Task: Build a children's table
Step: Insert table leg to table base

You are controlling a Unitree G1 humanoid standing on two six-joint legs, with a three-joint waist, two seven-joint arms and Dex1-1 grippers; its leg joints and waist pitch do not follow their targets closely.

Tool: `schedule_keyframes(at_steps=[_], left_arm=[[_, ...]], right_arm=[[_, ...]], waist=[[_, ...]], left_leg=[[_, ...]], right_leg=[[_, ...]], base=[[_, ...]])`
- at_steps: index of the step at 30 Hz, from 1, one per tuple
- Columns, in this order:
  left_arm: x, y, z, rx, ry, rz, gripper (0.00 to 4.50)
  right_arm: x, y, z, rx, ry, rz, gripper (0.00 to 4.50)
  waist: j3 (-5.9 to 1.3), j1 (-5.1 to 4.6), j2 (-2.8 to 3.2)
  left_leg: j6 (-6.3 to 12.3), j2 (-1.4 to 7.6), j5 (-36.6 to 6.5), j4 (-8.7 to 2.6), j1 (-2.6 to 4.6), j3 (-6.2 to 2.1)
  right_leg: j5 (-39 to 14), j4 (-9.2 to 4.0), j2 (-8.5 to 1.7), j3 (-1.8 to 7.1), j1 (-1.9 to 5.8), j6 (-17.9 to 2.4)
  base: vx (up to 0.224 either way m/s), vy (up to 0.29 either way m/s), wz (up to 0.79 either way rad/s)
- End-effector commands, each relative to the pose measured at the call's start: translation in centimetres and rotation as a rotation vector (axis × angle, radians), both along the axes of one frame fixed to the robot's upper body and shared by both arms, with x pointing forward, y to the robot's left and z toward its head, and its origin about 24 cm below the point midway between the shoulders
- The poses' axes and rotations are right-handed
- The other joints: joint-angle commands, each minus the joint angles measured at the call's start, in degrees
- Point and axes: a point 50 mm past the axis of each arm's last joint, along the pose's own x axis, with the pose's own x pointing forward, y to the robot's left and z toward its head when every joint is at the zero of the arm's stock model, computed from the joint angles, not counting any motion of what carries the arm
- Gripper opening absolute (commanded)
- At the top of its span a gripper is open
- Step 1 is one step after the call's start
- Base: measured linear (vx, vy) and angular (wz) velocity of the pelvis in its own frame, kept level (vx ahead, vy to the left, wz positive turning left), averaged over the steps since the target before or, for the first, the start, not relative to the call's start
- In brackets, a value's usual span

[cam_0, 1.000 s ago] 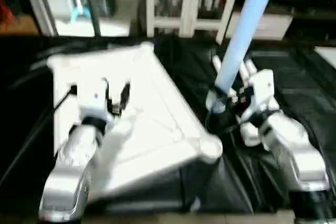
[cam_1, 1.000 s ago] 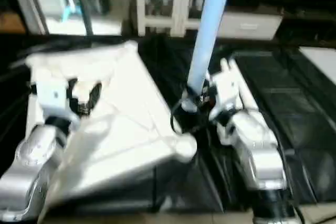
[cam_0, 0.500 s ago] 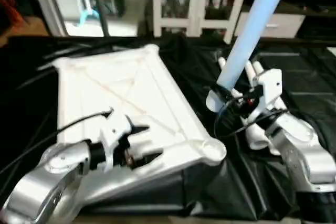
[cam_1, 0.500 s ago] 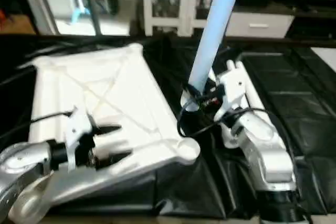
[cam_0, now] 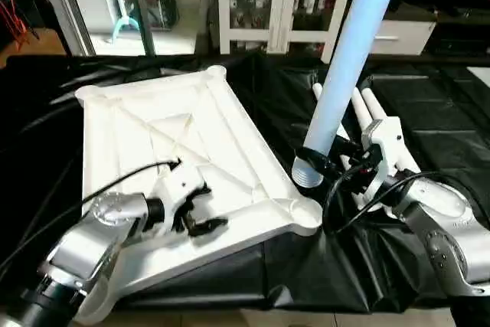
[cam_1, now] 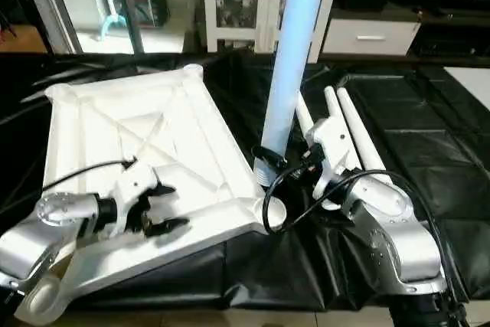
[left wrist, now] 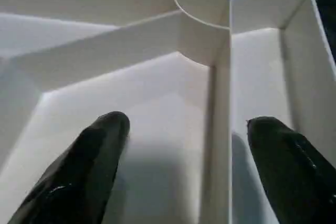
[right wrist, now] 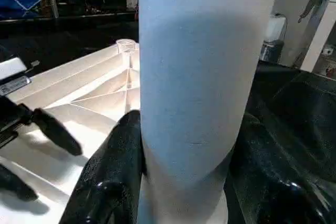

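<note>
- One long pale tapered tubular leg (cam_0: 348, 59) stood nearly upright, clamped in the right gripper (cam_0: 337, 172), threaded foot just above the round corner socket (cam_0: 302, 212).
- White ribbed plastic tabletop (cam_0: 164, 132) lay underside-up on black sheeting (cam_0: 429, 112).
- Left gripper (cam_0: 200, 212) hovered spread, empty, over the ribs.
- Three spare legs (cam_1: 348, 124) lay beside.
- Judged next: lower the leg squarely into the socket.

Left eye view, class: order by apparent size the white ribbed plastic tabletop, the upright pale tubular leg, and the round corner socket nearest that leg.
1. White ribbed plastic tabletop, largest.
2. Upright pale tubular leg; nearness to the camera enlarges it.
3. Round corner socket, smallest.
</note>
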Motion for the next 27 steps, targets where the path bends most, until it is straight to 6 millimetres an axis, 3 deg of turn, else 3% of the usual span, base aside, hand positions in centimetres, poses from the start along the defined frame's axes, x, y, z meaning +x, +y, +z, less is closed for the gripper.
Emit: schedule_keyframes(at_steps=[1,5,8,11,13,15,18,27], left_arm=[[0.1,0.0,0.3,0.007,-0.004,-0.023,3.52],[0.3,0.1,0.2,0.020,-0.016,-0.024,3.23],[0.8,0.7,-0.1,0.075,-0.033,0.037,2.89],[1.0,0.9,-0.1,0.086,-0.035,0.056,2.81],[1.0,0.9,-0.1,0.079,-0.035,0.053,2.49],[1.1,0.9,0.0,0.094,-0.049,0.054,2.41],[1.2,1.1,-0.1,0.109,-0.063,0.059,2.07],[1.8,2.1,-0.5,0.187,-0.138,-0.016,1.45]], right_arm=[[0.3,-0.6,0.8,-0.008,-0.026,-0.016,1.88],[0.4,-0.7,0.8,-0.019,-0.029,-0.028,1.88],[0.5,-0.5,0.7,-0.021,-0.031,-0.026,1.88],[0.5,-0.5,0.7,-0.022,-0.030,-0.024,1.88],[0.5,-0.4,0.7,-0.021,-0.029,-0.023,1.88],[0.5,-0.4,0.6,-0.024,-0.029,-0.024,1.88],[0.5,-0.4,0.6,-0.025,-0.030,-0.025,1.88],[0.7,-0.5,0.6,-0.030,-0.031,-0.039,1.88]], waist=[[-3.18,0.01,0.29],[-3.78,0.28,0.31],[-3.82,0.42,0.35],[-3.27,0.37,0.24],[-2.85,0.01,0.16],[-2.70,-0.14,-0.02],[-2.76,-0.31,-0.10],[-3.03,-0.18,-0.12]], left_leg=[[0.70,5.17,-9.05,-6.17,-0.12,-2.15],[3.81,5.15,-0.75,-5.56,-0.25,-1.76],[5.90,5.26,1.69,-5.41,-0.36,-1.65],[4.66,5.38,-4.14,-5.82,-0.26,-1.55],[2.12,5.45,-9.47,-6.29,-0.38,-1.75],[0.98,5.44,-11.86,-6.43,-0.31,-1.84],[0.49,5.42,-11.47,-6.42,-0.34,-1.84],[2.11,5.37,-7.82,-6.32,-0.46,-1.69]], right_leg=[[-9.87,-4.37,-5.21,3.23,1.64,-13.58],[1.77,-3.22,-5.09,2.98,2.11,-16.16],[4.95,-2.96,-5.11,2.83,1.99,-17.14],[-2.39,-3.71,-5.19,2.86,1.94,-16.89],[-9.96,-4.20,-5.19,2.95,1.96,-15.37],[-14.89,-4.67,-5.29,2.99,1.71,-13.73],[-15.45,-4.87,-5.24,3.15,1.50,-12.71],[-10.95,-4.65,-5.22,3.16,1.63,-13.30]], base=[[0.089,-0.004,-0.01],[0.058,0.001,-0.01],[0.000,0.000,0.00],[0.000,0.000,0.00],[-0.026,-0.003,-0.03],[0.000,0.000,0.00],[0.000,0.000,0.00],[0.000,0.000,0.00]])
